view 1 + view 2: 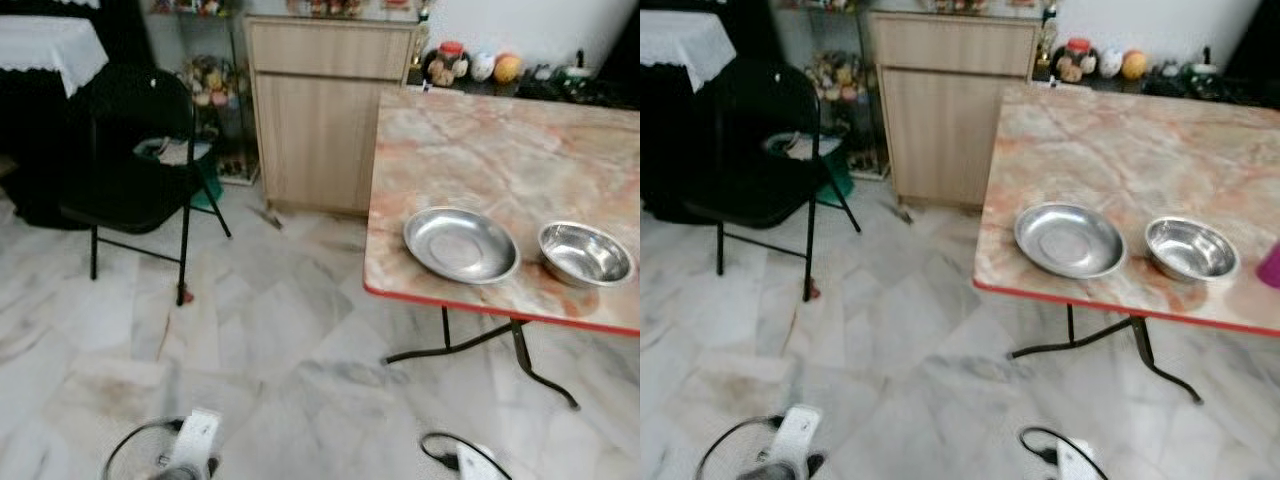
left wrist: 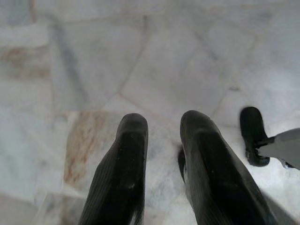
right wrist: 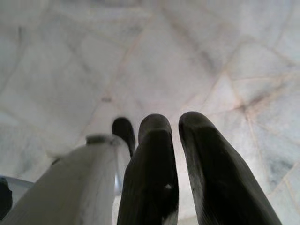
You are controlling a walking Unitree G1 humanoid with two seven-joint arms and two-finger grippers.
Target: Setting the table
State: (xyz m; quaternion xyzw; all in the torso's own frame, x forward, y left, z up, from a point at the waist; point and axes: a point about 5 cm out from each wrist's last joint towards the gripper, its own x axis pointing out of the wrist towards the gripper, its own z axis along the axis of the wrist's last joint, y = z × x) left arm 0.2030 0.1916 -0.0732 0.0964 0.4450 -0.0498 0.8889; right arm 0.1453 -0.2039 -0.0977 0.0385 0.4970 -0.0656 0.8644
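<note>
You have open marble floor (image 1: 260,330) up to the bench (image 1: 500,160), whose near edge carries a plate (image 1: 461,244) and bowl (image 1: 585,253), apparently apart, with bare top behind them.

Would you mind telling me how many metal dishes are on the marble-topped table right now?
2. A shallow steel plate sits near the table's front edge, towards its left corner; a deeper steel bowl sits just to its right, apart from it. The table runs past the frame, so more may be hidden.
</note>
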